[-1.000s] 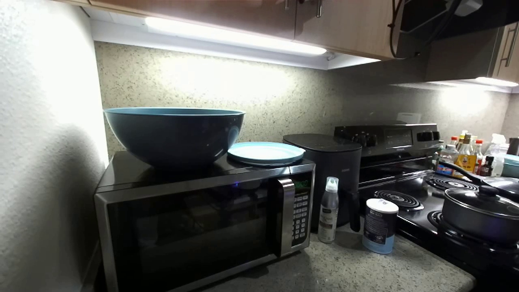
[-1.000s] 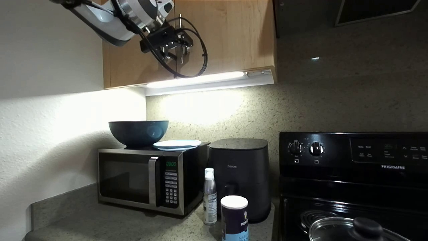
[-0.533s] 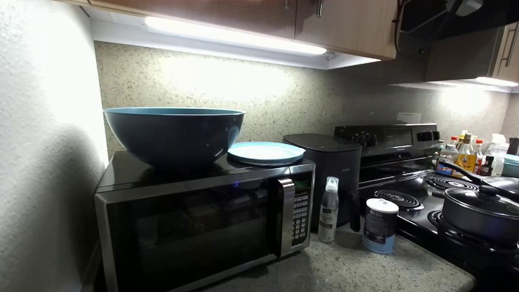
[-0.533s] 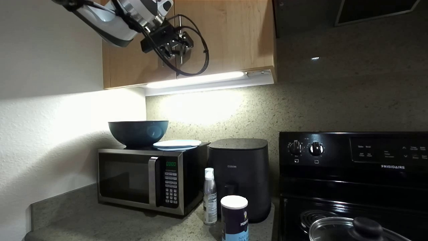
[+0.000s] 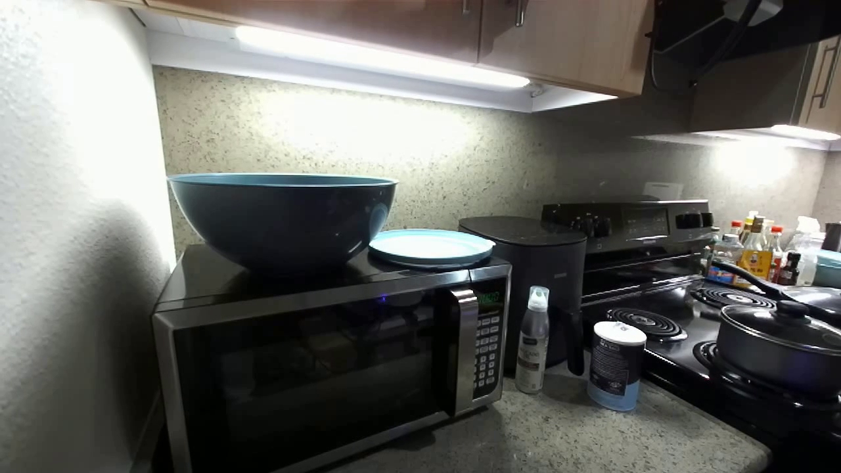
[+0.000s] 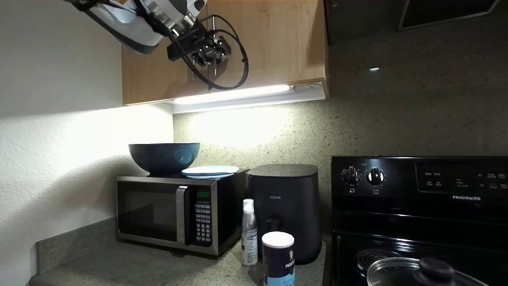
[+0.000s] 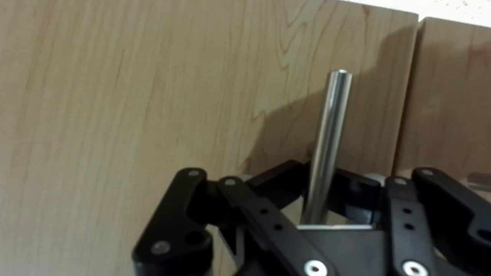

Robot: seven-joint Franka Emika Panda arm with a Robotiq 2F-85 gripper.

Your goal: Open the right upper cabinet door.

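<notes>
end effector (image 7: 323,177) tighter, door handle (image 7: 332,126) vertical

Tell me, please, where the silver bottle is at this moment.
In both exterior views, the silver bottle stands on the counter, right of the microwave, left of the salt canister, in front of the air fryer.
</notes>
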